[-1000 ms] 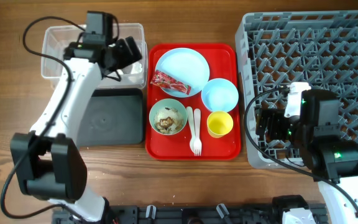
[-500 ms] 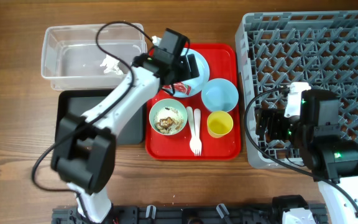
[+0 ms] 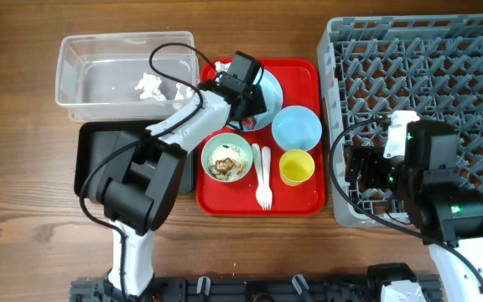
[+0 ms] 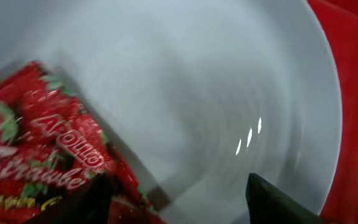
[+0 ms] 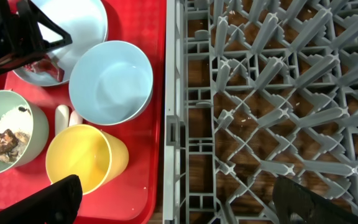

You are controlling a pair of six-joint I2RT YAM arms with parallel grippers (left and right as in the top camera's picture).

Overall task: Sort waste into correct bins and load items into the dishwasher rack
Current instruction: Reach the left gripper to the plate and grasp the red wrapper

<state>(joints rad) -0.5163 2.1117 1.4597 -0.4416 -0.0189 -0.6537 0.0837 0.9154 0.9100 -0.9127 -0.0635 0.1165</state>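
As L gripper (image 4: pixel 176 183), part-open, over 1 wrapper (image 4: pixel 36 143) on 1 plate (image 4: pixel 185 81), R gripper (image 5: pixel 176 186) wide.

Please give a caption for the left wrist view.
Open left gripper close above the red snack wrapper on the blue plate.

**Task items: condition and position**

The small red printed snack wrapper (image 4: pixel 42 140) lies flat on the round light blue plate (image 4: pixel 197 93). The plate sits at the rear of the flat red serving tray (image 3: pixel 304 200). The following items also sit on the tray:

- The light blue bowl (image 3: pixel 297 127), upright.
- The yellow cup (image 3: pixel 296 166), upright.
- The pale green bowl (image 3: pixel 209 148), holding brownish-white crumbly food scraps (image 3: pixel 223 164).
- The white plastic fork (image 3: pixel 265 186) and spoon (image 3: pixel 256 161), side by side between the green bowl and the cup.

Crumpled white tissue pieces (image 3: pixel 149 85) lie in the clear plastic rectangular tub (image 3: pixel 67 69). The shallow black rectangular tray (image 3: pixel 95 172) sits just in front of the tub. The large grey plastic dishwasher rack (image 3: pixel 426 67) stands to the right of the red tray.
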